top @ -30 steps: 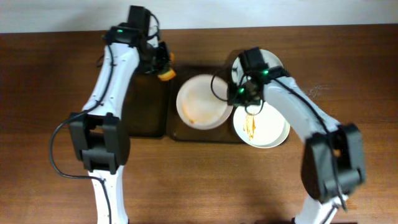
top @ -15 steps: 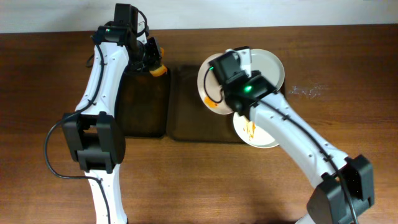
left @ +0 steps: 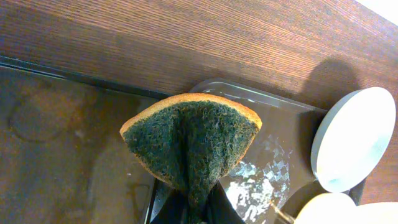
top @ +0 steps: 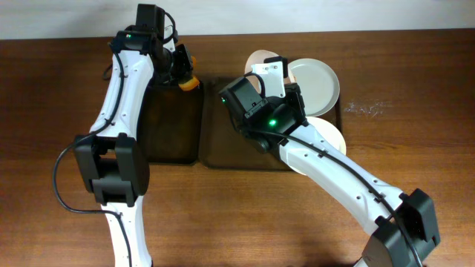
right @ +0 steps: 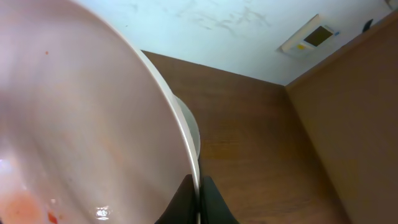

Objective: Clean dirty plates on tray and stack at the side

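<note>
My right gripper (right: 198,194) is shut on the rim of a white plate (right: 81,124) and holds it tipped on edge above the large dark tray (top: 230,144). The plate has faint orange smears low down, and in the overhead view only its top (top: 257,58) shows. My left gripper (left: 193,210) is shut on a folded sponge (left: 193,137), green with an orange edge, held over the gap between the two trays (top: 189,81). A plain white plate (top: 315,81) lies at the back right. A third plate (top: 331,135) is half hidden under my right arm.
A smaller, narrower black tray (top: 174,130) lies just left of the large one. The large tray shows wet patches in the left wrist view (left: 267,177). Brown wooden table (top: 415,148) surrounds both trays.
My right arm has lifted the smeared plate off the large tray and tipped it on edge. My left gripper with the sponge shifted slightly left, then held still.
</note>
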You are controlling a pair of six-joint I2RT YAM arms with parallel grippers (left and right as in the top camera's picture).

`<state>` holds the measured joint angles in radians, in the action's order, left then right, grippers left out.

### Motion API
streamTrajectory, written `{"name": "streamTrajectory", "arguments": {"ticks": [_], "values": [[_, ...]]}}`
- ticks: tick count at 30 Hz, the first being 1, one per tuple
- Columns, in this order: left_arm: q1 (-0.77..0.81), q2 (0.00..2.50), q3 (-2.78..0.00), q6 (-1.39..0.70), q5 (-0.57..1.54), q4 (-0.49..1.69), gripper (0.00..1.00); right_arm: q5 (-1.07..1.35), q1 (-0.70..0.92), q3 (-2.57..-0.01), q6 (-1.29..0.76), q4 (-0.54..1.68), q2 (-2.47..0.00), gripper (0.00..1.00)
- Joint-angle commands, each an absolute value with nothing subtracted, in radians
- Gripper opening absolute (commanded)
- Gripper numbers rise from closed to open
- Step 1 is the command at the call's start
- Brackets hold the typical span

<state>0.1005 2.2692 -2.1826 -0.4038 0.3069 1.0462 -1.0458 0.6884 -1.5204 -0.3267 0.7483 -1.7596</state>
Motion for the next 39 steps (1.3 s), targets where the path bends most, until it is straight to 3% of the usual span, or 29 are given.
{"name": "streamTrajectory", "arguments": {"ticks": [1,3,8,14,17,20,24,33,35,37,39], "values": [[0.112,2.244,-2.2,-0.387,0.315,1.047,0.0,-0.961,0.691,-1.522,-0.43,0.744,-1.802,0.04],[0.121,2.244,-2.2,-0.387,0.315,1.056,0.0,-0.856,0.678,-1.522,-0.477,0.745,-1.835,0.04],[0.137,2.251,-2.191,-0.403,0.315,1.078,0.0,-0.339,0.535,-1.522,-0.638,0.73,-1.945,0.04],[0.148,2.261,-2.191,-0.403,0.315,1.079,0.0,0.087,0.387,-1.521,-0.577,0.699,-2.063,0.04],[0.148,2.261,-2.191,-0.403,0.315,1.079,0.0,0.204,0.351,-1.522,-0.484,0.693,-2.096,0.27],[0.148,2.261,-2.191,-0.403,0.315,1.079,0.0,0.218,0.336,-1.522,-0.371,0.675,-2.096,0.42],[0.151,2.261,-2.191,-0.403,0.315,1.086,0.0,0.217,0.314,-1.522,-0.159,0.639,-2.101,0.46],[0.185,2.263,-2.191,-0.403,0.315,1.087,0.0,0.176,0.314,-1.522,-0.059,0.549,-2.153,0.41],[0.192,2.263,-2.191,-0.403,0.315,1.09,0.0,0.187,0.314,-1.522,-0.06,0.55,-2.167,0.3],[0.206,2.263,-2.189,-0.403,0.314,1.095,0.0,0.199,0.314,-1.522,-0.078,0.542,-2.167,0.08],[0.229,2.263,-2.174,-0.411,0.29,1.094,0.0,0.199,0.313,-1.522,-0.133,0.543,-2.167,0.04]]}}
